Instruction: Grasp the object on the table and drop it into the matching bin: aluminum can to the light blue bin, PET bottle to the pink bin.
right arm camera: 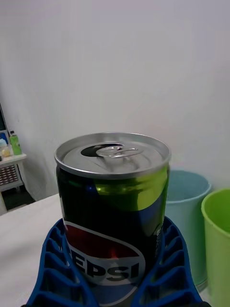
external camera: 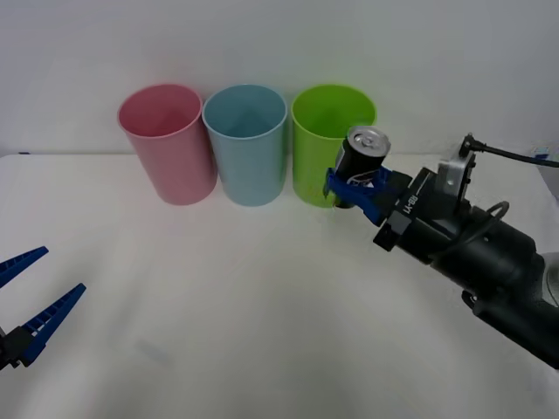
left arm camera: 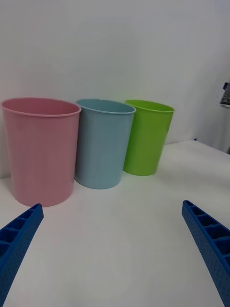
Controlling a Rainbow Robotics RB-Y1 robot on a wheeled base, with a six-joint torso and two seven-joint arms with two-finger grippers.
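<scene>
- Left hand [external camera: 31, 305] raised at the near left corner over the white desk [external camera: 218, 305], ribbed blue fingers [left arm camera: 206, 240] spread apart, nothing between them.
- Right hand [external camera: 358, 188] lifted off the desk, clamped on the can [external camera: 360, 161], upright, in front of the green bin [external camera: 325, 140].
- Right wrist view adds the logo lettering, shiny lid and pull tab [right arm camera: 117, 151].
- Farthest: smooth tapered plastic pink bin [external camera: 170, 148], blue bin [external camera: 249, 148], green bin in a row.

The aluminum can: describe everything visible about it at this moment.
The aluminum can is small and dark, with a shiny silver lid, a pull tab and a red, white and blue Pepsi logo. It stands upright, lifted off the table, clamped between the right tool's blue ribbed fingers, in front of the lime green bin.
</scene>
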